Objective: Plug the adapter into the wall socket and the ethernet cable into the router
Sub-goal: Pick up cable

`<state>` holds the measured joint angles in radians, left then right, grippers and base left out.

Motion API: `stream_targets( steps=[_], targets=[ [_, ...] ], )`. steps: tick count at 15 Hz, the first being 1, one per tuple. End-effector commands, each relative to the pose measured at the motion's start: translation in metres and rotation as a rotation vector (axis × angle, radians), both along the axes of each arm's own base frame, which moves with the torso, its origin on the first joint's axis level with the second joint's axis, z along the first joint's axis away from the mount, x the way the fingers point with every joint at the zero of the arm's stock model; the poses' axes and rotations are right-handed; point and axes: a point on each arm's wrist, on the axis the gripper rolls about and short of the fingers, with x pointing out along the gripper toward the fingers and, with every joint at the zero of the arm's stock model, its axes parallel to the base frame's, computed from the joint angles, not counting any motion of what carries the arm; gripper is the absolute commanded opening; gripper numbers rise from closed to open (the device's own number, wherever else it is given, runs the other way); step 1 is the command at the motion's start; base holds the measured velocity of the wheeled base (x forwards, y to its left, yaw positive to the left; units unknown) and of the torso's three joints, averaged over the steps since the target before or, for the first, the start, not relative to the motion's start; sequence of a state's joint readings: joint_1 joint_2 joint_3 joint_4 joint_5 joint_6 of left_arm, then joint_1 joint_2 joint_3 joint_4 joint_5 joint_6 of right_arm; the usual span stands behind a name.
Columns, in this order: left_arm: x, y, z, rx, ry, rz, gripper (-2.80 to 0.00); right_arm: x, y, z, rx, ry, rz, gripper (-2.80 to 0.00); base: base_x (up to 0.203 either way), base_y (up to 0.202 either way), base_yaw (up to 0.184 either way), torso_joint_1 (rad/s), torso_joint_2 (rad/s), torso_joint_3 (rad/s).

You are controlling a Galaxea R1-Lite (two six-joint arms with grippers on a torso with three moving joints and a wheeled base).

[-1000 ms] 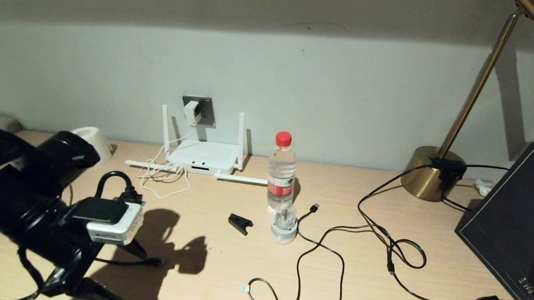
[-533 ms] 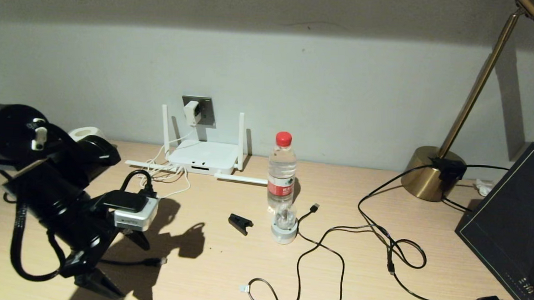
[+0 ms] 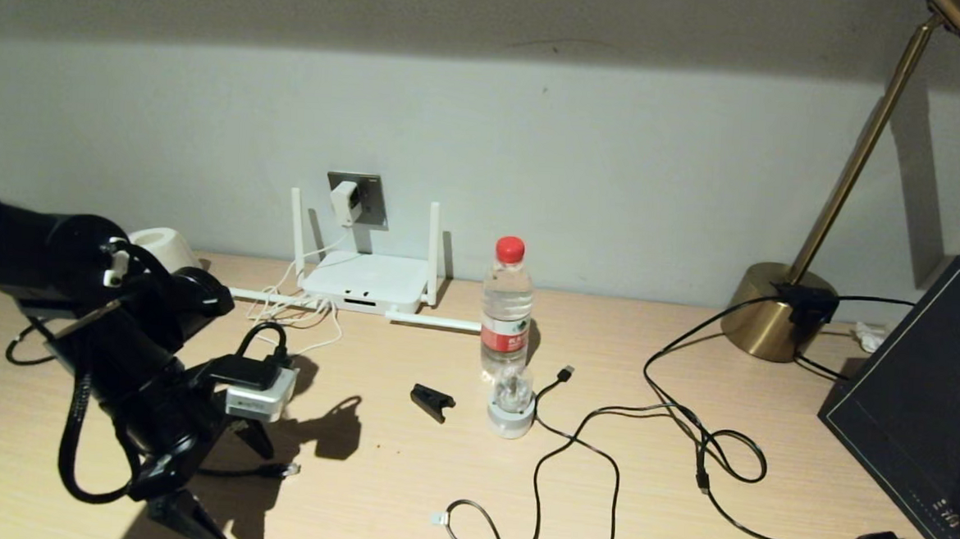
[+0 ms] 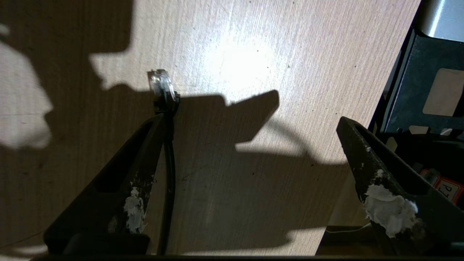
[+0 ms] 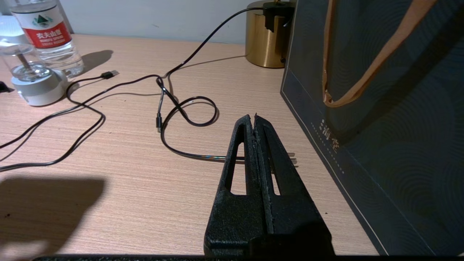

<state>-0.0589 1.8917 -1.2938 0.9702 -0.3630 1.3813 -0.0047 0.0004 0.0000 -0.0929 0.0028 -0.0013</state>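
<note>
Bare counter [image 3: 404, 471] w/ open room between left tool [image 3: 222, 482] and the black clip [image 3: 431, 402]. Path back to the router [image 3: 367, 283] is partly fouled by the white cord loops [image 3: 292, 325] and a flat antenna [image 3: 432, 322]. Water bottle [image 3: 507, 308] and small glass dome [image 3: 511, 402] stand right of router. Black cables [image 3: 577, 447] sprawl centre-right; dark bag [image 3: 925, 400] walls the far right.

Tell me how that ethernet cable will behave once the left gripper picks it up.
The ethernet cable is thin and lies slack on the desk, so it will likely droop and swing. Its clear connector looks small and light, probably fragile at the clip. The open left gripper straddles it; a grip near the connector should steady it.
</note>
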Motion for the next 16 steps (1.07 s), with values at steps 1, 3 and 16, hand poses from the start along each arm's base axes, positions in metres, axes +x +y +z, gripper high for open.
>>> stream_targets(
  steps=[1, 3, 16],
  targets=[
    [0.002, 0.0, -0.008, -0.001, 0.027, -0.006, 0.0, 0.003, 0.0, -0.01, 0.0, 0.036, 0.0, -2.8, 0.0, 0.0, 0.0, 0.0, 0.0, 0.0],
    [0.007, 0.0, -0.011, -0.002, 0.009, -0.006, 0.0, 0.003, 0.0, -0.01, 0.0, 0.036, 0.0, -2.8, 0.0, 0.0, 0.0, 0.0, 0.0, 0.0],
    [0.027, 0.003, -0.022, 0.056, -0.114, 0.013, 0.0, 0.003, 0.0, -0.01, 0.0, 0.036, 0.0, -2.8, 0.0, 0.0, 0.0, 0.0, 0.0, 0.0]
  ],
)
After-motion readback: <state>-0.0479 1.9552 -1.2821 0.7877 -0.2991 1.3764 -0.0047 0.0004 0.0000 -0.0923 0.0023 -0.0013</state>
